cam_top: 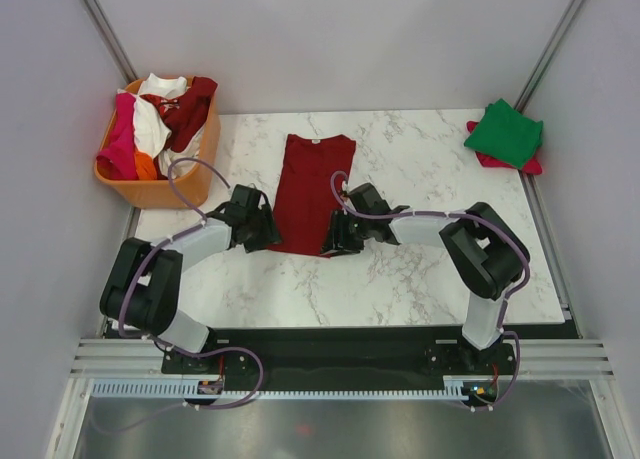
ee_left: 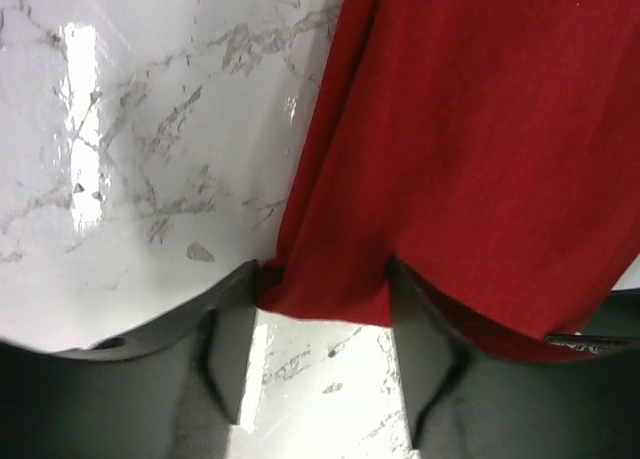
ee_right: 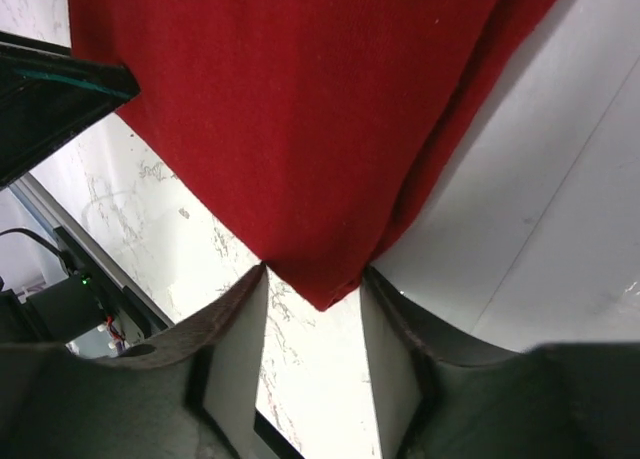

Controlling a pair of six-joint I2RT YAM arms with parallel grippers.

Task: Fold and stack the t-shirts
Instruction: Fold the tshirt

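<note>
A dark red t-shirt (cam_top: pixel 312 189) lies flat on the marble table (cam_top: pixel 420 269), sleeves folded in, collar at the far end. My left gripper (cam_top: pixel 268 234) is open at its near left hem corner; in the left wrist view (ee_left: pixel 322 279) the hem (ee_left: pixel 330 299) lies between the spread fingers. My right gripper (cam_top: pixel 333 241) is open at the near right corner; in the right wrist view (ee_right: pixel 315 274) the corner tip (ee_right: pixel 325 289) sits between the fingers. A folded green t-shirt (cam_top: pixel 505 131) lies on a pink-red one (cam_top: pixel 527 164) at the far right.
A rigid orange basket (cam_top: pixel 160 191) stands at the far left and holds white (cam_top: pixel 150 119), dark red (cam_top: pixel 192 109), pink (cam_top: pixel 120 139) and orange (cam_top: pixel 146 165) cloth. Metal frame posts stand at both far corners.
</note>
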